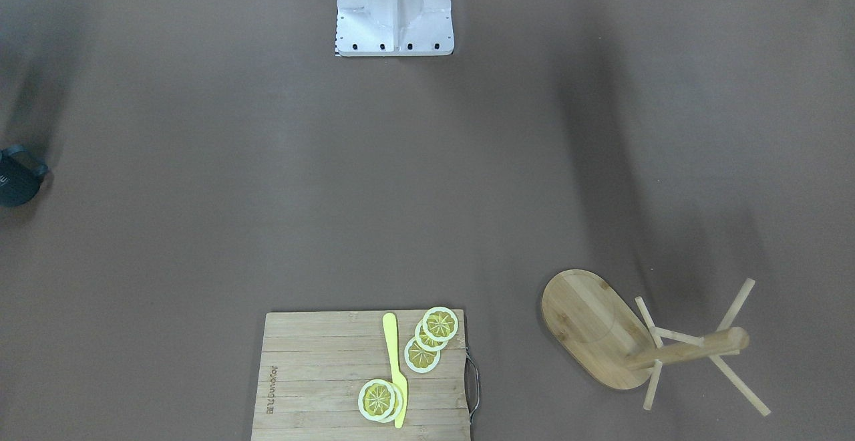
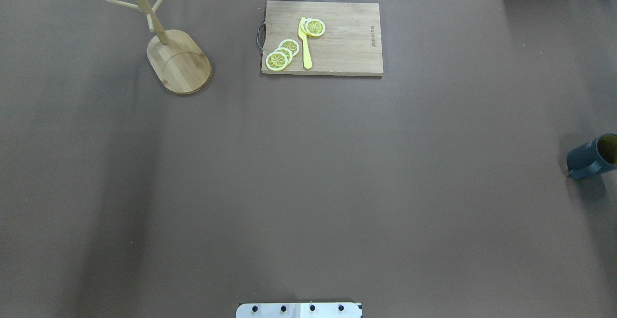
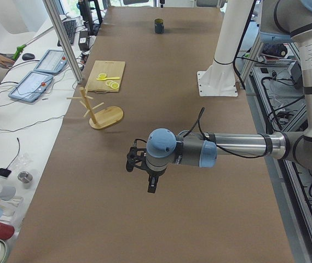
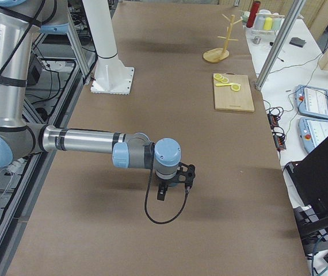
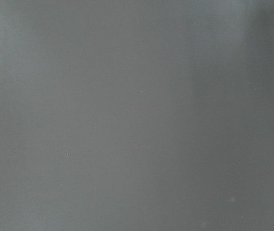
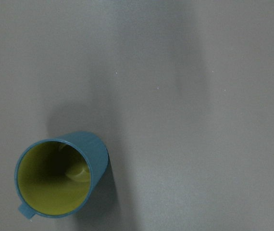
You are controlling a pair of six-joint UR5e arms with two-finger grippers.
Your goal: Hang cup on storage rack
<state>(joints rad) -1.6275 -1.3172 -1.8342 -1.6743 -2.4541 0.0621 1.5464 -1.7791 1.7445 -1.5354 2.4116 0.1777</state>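
Neither gripper shows its jaws clearly. The left gripper [image 3: 152, 185] and the right gripper [image 4: 161, 192] appear only in the side views, hanging high over the table [image 2: 308, 188], so I cannot tell how far either is open, and nothing can be seen in either one. The table is covered in a smooth, matte brown sheet. The cutting board [image 2: 347, 43] is flat slatted bamboo with a thin metal handle, and it serves as the landmark. In the overhead view the storage rack [image 2: 181, 62] stands upright a little to the board's left. It is light bamboo, with an oval flat base, a thick round post rising from one end, and thin pegs angled upward. It looks stiff but light, so a sideways push on a peg could probably shift or tip it. The cup [image 2: 588, 156] stands well to the board's right and nearer the robot. It is upright, and the right wrist view looks straight down into its yellow interior. Its dark blue-grey wall is faintly ribbed and matte, with a squarish loop handle turned toward the robot's side. It is probably rigid, light and empty, and the ribs may give the pads some bite. Pinching the rim on the side opposite the handle would leave the loop free for a peg. On the board lie pale lemon slices [image 2: 277, 60] and a slim yellow knife [image 2: 305, 48], which look like plastic.
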